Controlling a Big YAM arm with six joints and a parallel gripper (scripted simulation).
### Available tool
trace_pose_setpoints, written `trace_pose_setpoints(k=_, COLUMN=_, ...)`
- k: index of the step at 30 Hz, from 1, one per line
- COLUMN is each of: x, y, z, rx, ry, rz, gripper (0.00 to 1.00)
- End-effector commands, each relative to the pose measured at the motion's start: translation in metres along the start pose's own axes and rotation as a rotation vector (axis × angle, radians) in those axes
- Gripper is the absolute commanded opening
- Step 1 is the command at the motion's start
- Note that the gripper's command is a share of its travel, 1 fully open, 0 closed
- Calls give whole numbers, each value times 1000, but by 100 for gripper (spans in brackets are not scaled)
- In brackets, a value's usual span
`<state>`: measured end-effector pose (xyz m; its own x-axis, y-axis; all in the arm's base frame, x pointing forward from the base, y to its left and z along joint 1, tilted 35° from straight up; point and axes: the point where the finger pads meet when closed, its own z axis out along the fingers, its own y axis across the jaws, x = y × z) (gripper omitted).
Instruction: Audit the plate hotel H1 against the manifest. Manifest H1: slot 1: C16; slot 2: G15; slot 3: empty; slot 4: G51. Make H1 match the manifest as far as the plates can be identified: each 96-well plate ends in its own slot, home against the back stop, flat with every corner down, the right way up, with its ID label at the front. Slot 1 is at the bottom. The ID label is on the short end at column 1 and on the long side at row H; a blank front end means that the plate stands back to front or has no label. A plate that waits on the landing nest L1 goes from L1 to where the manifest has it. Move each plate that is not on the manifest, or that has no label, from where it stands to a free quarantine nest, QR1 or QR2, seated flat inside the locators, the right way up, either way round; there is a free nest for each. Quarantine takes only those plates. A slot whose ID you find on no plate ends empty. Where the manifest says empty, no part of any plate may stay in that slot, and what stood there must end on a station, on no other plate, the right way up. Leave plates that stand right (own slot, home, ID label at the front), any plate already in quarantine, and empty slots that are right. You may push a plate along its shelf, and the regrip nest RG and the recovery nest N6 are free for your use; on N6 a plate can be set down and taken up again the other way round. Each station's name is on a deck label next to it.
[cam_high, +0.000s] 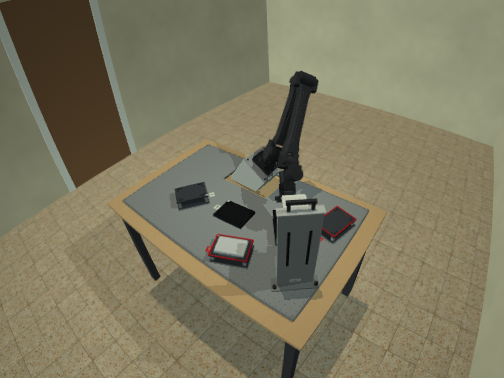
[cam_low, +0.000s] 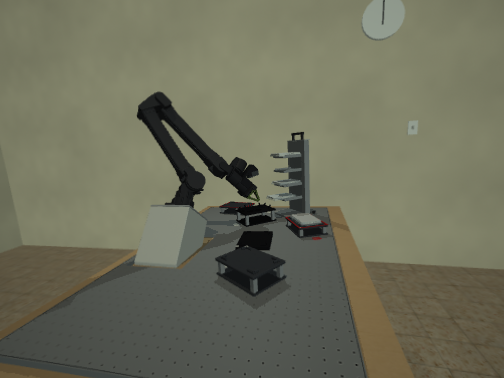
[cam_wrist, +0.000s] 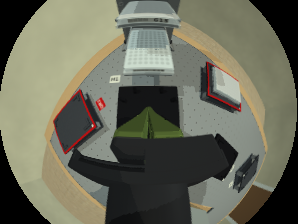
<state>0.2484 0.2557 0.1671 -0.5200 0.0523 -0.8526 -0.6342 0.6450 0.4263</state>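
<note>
The plate hotel stands at the table's far end, seen from its back in the top view (cam_high: 297, 245). Pale slabs lie on all its shelves (cam_low: 286, 183); no labels are readable. In the wrist view the hotel (cam_wrist: 148, 10) is straight ahead, and a white well plate (cam_wrist: 148, 52) lies wells up low at its front, seemingly on the bottom shelf. My gripper (cam_low: 255, 197) is shut and empty, its green fingers (cam_wrist: 148, 124) together, just above a raised black nest (cam_low: 255, 213) in front of the hotel.
A red-rimmed nest holds a white plate (cam_low: 306, 220) (cam_high: 231, 247) (cam_wrist: 222, 86). A second red-rimmed nest (cam_high: 338, 220) (cam_wrist: 76, 119) holds nothing. A flat black pad (cam_low: 256, 239), a raised black nest (cam_low: 250, 265) and a grey slanted box (cam_low: 170, 235) stand nearer.
</note>
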Motion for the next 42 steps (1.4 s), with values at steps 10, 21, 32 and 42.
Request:
trace_pose_setpoints(k=10, x=-29, y=11, z=8, rx=-26, ry=-49, rz=-12, gripper=0)
trace_pose_setpoints(k=21, x=-35, y=6, z=12, rx=-15, ry=-54, rz=-12, gripper=0)
trace_pose_setpoints(k=32, x=-40, y=5, z=17, rx=-13, ry=-55, rz=-15, gripper=0)
trace_pose_setpoints(k=42, x=-44, y=5, z=21, rx=-12, ry=-55, rz=-15, gripper=0)
